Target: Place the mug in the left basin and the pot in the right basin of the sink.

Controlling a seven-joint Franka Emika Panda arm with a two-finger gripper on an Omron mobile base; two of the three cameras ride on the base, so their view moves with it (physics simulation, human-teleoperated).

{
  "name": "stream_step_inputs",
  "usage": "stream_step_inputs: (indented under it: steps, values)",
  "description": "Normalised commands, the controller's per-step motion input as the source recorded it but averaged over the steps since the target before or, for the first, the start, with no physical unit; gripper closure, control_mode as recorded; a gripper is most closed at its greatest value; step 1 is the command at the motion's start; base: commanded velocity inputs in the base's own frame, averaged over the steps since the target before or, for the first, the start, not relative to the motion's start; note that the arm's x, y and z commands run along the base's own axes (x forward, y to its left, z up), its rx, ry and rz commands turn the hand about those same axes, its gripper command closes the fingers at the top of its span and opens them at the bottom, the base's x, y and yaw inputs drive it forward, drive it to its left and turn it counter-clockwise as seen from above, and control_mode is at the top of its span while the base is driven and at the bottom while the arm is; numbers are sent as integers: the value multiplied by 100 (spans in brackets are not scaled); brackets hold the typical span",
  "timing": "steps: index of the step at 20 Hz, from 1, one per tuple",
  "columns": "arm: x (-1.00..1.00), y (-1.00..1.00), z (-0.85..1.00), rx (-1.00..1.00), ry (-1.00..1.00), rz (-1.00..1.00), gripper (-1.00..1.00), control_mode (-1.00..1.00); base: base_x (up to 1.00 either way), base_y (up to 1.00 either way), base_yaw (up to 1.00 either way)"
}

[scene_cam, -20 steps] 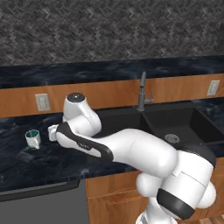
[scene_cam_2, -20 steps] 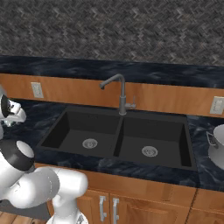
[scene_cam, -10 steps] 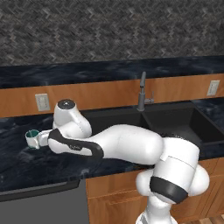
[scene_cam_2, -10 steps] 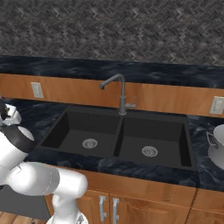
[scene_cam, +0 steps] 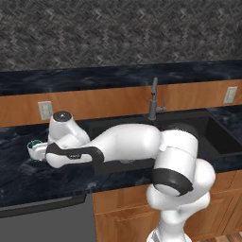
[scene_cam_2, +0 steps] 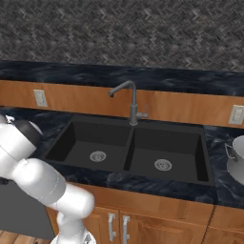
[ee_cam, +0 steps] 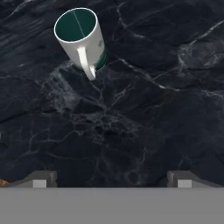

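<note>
Gripper [ee_cam: 109, 178] spread wide above the counter [ee_cam: 144, 109] — mug [ee_cam: 82, 38] upright ahead.

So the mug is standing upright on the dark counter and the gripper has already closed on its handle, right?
Not quite. The mug does stand upright on the dark counter, but the gripper is open and clear of it, with bare counter between its fingertips and the handle. The hand view shows this.
</note>
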Motion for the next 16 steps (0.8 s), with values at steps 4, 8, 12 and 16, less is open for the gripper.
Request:
stream_step_inputs:
  steps: [4,8,12,16]
  values:
    - [31,19,-3,0,1,0,-100,-100,0,0,0]
    - [23,20,0,0,0,0,-100,-100,0,0,0]
    - [16,20,0,0,0,0,-100,-100,0,0,0]
    - [14,21,-1,0,0,0,-100,-100,0,0,0]
